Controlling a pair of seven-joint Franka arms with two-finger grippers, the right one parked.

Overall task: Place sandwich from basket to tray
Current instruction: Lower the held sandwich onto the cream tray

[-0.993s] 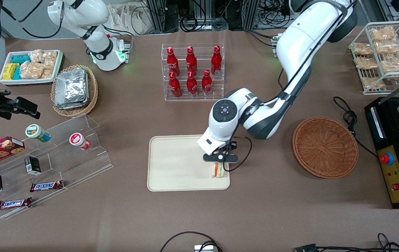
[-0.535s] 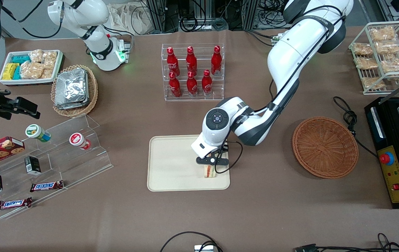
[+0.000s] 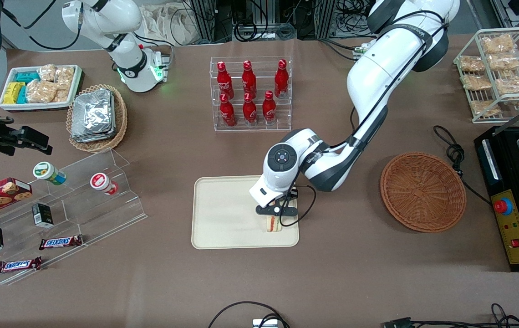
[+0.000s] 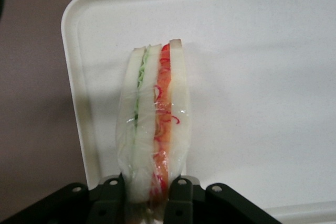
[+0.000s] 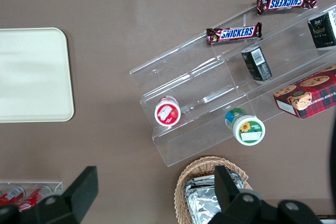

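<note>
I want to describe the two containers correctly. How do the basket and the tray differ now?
The basket is round, reddish-brown wicker; the tray is flat, cream and rectangular. The basket is empty; over the tray the gripper holds the sandwich. Both rest on the table.

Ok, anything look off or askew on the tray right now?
Nothing stands out. The gripper holds the sandwich on edge over the tray, near the corner closest to the emptied basket. No spill or damage visible.
</note>
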